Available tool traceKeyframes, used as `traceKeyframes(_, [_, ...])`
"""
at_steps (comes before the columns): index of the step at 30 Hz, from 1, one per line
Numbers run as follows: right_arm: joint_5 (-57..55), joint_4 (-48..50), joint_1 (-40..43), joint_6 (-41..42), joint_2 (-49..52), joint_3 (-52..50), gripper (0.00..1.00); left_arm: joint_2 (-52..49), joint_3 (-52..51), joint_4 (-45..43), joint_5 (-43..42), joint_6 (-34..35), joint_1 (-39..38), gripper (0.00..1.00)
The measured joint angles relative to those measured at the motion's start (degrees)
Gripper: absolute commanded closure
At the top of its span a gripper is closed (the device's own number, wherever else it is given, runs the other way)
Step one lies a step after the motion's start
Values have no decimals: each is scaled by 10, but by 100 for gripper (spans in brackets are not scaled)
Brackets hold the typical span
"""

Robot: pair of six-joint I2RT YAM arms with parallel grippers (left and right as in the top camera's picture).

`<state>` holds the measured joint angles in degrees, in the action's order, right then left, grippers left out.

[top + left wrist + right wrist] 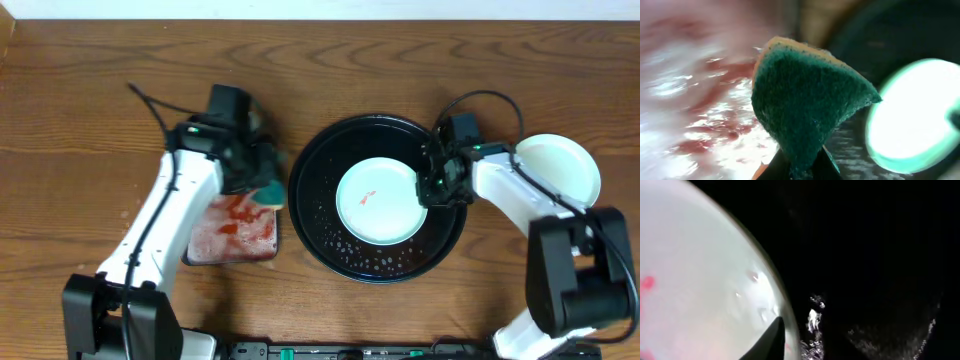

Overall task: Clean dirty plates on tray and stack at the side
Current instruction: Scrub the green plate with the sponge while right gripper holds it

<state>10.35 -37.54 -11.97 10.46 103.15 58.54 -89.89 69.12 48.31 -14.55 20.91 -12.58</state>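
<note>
A light blue plate with a small red smear lies in the large round black tray. My right gripper is at the plate's right rim. In the right wrist view one finger lies over the rim of the plate and the other is lost against the dark tray; the jaws are closing on the rim. A pale mint-white plate sits on the table to the right of the tray. The yellow plate is out of view. My left gripper is shut on a green sponge.
A small rectangular black tray with pinkish-red liquid sits left of the round tray, under the sponge. Water drops dot the round tray's floor. The light blue plate also shows in the left wrist view.
</note>
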Motion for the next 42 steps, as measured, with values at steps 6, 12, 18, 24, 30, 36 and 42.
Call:
traceKeyframes(6, [25,10,1,-1,7,6,99,-5,2,-82,-43,21,-124,92])
traceKeyframes(12, [25,1,1,-2,7,8,99,-59,5,-195,-57,82,-221,93])
traceKeyframes(18, [26,-7,1,-2,7,9,99,-163,9,-265,-75,146,-264,93])
traceKeyframes(24, [26,-12,1,-2,7,10,99,-235,17,-250,-91,169,-255,93])
traceKeyframes(30, [30,-18,0,-2,7,10,99,-226,42,-130,19,171,-245,92])
traceKeyframes(36, [45,-24,-6,-2,7,10,99,-224,52,-91,124,171,-251,92])
traceKeyframes(42, [45,-30,-6,-2,7,10,99,-224,38,-192,58,171,-241,93])
